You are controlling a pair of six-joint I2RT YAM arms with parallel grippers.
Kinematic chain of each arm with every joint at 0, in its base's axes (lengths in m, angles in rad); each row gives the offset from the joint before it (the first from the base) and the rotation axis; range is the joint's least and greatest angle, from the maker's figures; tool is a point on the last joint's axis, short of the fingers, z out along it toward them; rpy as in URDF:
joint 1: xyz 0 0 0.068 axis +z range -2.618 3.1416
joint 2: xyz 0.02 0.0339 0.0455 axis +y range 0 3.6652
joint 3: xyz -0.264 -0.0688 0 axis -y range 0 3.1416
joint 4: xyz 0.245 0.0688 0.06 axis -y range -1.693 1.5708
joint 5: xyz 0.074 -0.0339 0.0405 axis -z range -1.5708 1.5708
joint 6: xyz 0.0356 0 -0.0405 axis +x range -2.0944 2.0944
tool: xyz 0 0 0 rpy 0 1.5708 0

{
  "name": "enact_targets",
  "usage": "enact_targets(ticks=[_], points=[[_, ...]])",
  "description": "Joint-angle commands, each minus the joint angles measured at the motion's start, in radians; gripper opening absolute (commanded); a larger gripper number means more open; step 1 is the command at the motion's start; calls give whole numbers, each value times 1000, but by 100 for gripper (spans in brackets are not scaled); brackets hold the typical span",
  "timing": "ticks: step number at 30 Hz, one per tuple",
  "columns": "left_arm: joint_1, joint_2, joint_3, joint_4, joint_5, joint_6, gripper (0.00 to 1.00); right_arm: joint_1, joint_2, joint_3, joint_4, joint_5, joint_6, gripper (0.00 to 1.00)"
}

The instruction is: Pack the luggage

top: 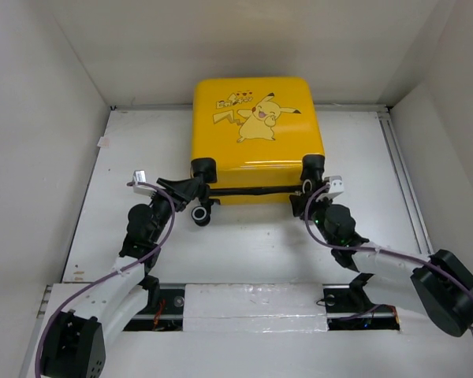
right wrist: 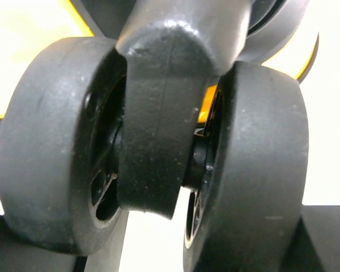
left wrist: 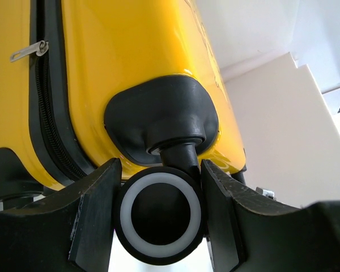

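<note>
From the overhead camera I see the luggage (top: 256,126) lying flat on the white table (top: 244,252), in the upper middle of the frame with its far edge close to the back wall. It is shut, with the cartoon lid facing up. Both arms reach in to its near edge, one at each corner, and a black bar (top: 256,190) runs along that edge between them.

My left pincer (left wrist: 160,226) is about half open, at the corner towards the lower left of the case. In its wrist view the white-ringed wheel (left wrist: 160,212) sits squarely between the two fingers (left wrist: 96,218), and both inner faces look pressed against the tyre, so I read this as a grip on that wheel. Above it are the black wheel housing (left wrist: 161,116) and the glossy yellow shell, with the dark zip (left wrist: 48,113) running down the left of the frame and a metal pull (left wrist: 29,51) at the upper left.

My right pincer (top: 311,185) is at the opposite near corner. Its wrist camera is almost filled by the twin wheel (right wrist: 158,147), two black tyres either side of a black fork. Only slivers of the fingers (right wrist: 326,241) show in the bottom corners, standing wide with the wheel in the gap. I cannot tell whether they are clamped on it or merely straddling it
</note>
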Motion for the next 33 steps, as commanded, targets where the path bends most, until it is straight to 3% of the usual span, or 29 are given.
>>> enact_targets(ticks=[1,4,7,9,10,11,14,15,17,19,21,23,28,30,31,33], points=[[-28,-16,98,225,81,-53,0,90,-47,26,5,-202,-11,0],[-28,16,98,293,100,-89,0,136,12,75,-23,-234,-25,0],[-28,27,86,296,100,-100,0,194,31,75,-12,-116,-20,0],[-28,9,119,255,91,-73,0,194,-38,75,-92,-56,6,3],[-28,-1,119,246,80,-73,0,194,-64,75,-123,-3,6,18],[-28,-11,119,245,80,-73,0,194,-85,75,-150,16,19,49],[-28,-24,110,236,66,-73,0,185,-168,84,-270,40,55,69],[-28,-24,110,236,66,-73,0,185,-188,84,-294,41,67,84],[-28,-24,110,236,57,-63,0,185,-245,84,-383,69,90,92],[-28,-24,110,236,57,-63,0,185,-318,96,-481,103,113,93],[-28,-1,133,236,46,-63,0,208,-384,103,-673,168,150,98],[-28,24,148,236,46,-63,0,221,-505,55,-718,180,190,98],[-28,73,179,302,28,-83,0,222,-641,-88,-570,223,190,92],[-28,83,216,302,28,-83,0,222,-610,-112,-402,266,114,81],[-28,84,216,313,37,-83,0,213,-586,-112,-344,257,84,74],[-28,74,225,313,28,-92,0,199,-487,-112,-175,257,12,23]])
